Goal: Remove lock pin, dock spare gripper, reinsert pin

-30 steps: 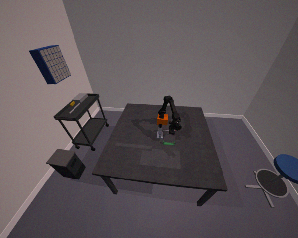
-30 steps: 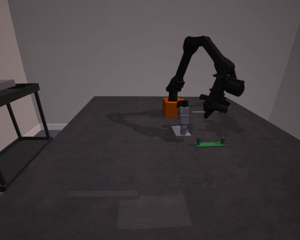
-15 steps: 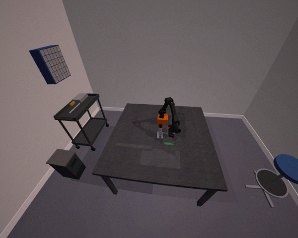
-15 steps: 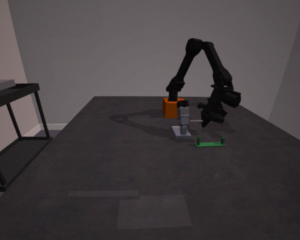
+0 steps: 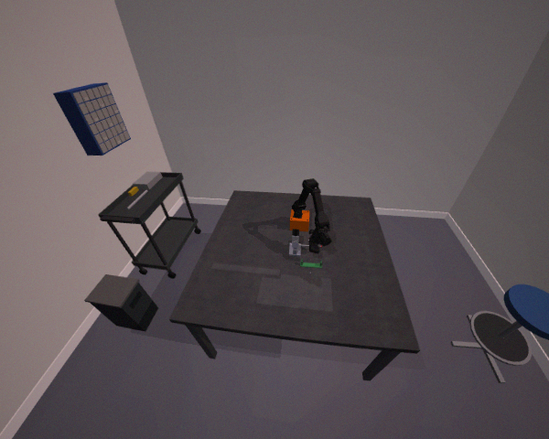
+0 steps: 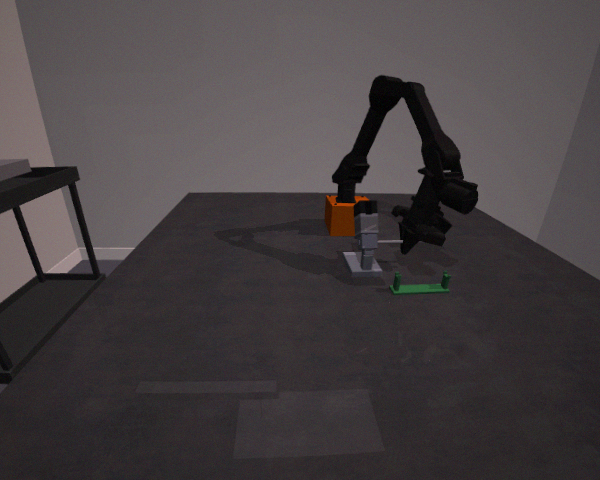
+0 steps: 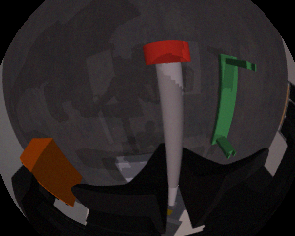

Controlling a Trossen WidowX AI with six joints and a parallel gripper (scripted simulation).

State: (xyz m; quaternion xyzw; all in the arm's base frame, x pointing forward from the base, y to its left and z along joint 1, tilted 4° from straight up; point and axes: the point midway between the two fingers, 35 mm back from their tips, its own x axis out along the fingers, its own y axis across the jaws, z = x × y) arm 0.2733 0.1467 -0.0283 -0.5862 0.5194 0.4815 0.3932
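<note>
The grey mount base [image 5: 291, 251] [image 6: 350, 262] stands on the table. A grey upright body with a dark top, seemingly the spare gripper [image 5: 295, 240] [image 6: 367, 229], stands upright on it, seemingly in the socket. My gripper [image 5: 314, 247] [image 6: 405, 242] [image 7: 166, 147] is shut on the pale lock pin [image 5: 305, 245] [image 6: 389, 241] [image 7: 170, 113], to the right of the mount. The pin is roughly level, its red head [image 7: 167, 52] on the far side of my fingers. Its free end reaches the upright's right side in the exterior view; whether it has entered a hole is hidden.
A green rack [image 5: 311, 264] [image 6: 419, 289] [image 7: 228, 98] with two short posts lies on the table nearer the top and exterior views, with no pin on it. The orange arm base block [image 5: 299, 220] [image 6: 340, 219] [image 7: 54, 169] stands behind the mount.
</note>
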